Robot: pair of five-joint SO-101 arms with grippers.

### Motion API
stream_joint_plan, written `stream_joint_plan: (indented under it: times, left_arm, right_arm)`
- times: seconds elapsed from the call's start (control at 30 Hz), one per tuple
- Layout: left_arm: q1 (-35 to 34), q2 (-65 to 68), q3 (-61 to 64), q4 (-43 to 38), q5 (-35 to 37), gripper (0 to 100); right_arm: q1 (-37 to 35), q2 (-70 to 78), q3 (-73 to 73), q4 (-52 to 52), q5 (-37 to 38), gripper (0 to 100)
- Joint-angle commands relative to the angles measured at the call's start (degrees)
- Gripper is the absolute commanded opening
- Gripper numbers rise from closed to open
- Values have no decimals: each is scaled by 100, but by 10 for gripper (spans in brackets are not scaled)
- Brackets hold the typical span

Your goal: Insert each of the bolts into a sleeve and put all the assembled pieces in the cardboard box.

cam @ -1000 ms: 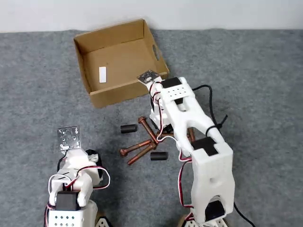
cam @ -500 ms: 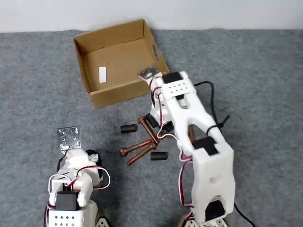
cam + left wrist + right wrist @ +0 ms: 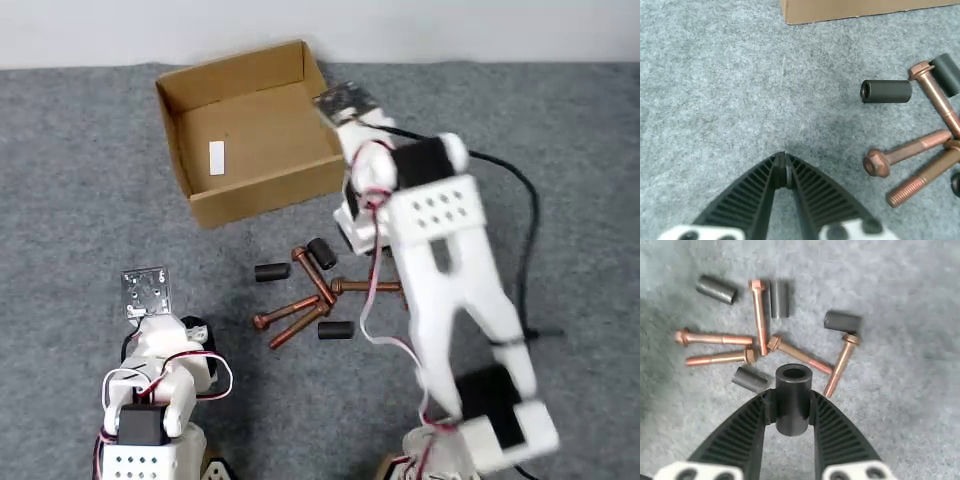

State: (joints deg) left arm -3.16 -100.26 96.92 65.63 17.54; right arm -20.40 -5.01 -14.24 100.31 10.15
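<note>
the right gripper (image 3: 791, 407) is pinching a short black tubular sleeve (image 3: 791, 387) mid-wall; it is looking rigid, light, likely slick. the left gripper (image 3: 785, 164) is keeping its fingers pressed together.

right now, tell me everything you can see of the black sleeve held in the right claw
The short black cylindrical sleeve is matt and thick-walled, with a round bore that looks empty; its open end faces the wrist camera. The right claw is shut on it, ribbed black fingers pressing both sides, holding it above the grey felt-like table.
</note>
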Motion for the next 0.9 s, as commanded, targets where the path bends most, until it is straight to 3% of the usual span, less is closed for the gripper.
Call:
stream_joint_plan:
  times: [0.0,0.37,0.6,0.87]
  left_arm:
    - [0,-44,-22,35,35,6]
    - [0,-44,-22,35,35,6]
    - [9,-44,-22,35,35,6]
    - [598,-44,-22,35,35,7]
  right_arm:
    - [189,-1174,369,251,-229,9]
    - [804,-3248,3007,75,-431,9]
    - [840,-4110,4220,-760,-2163,9]
    - [875,-5042,4484,-831,-2215,10]
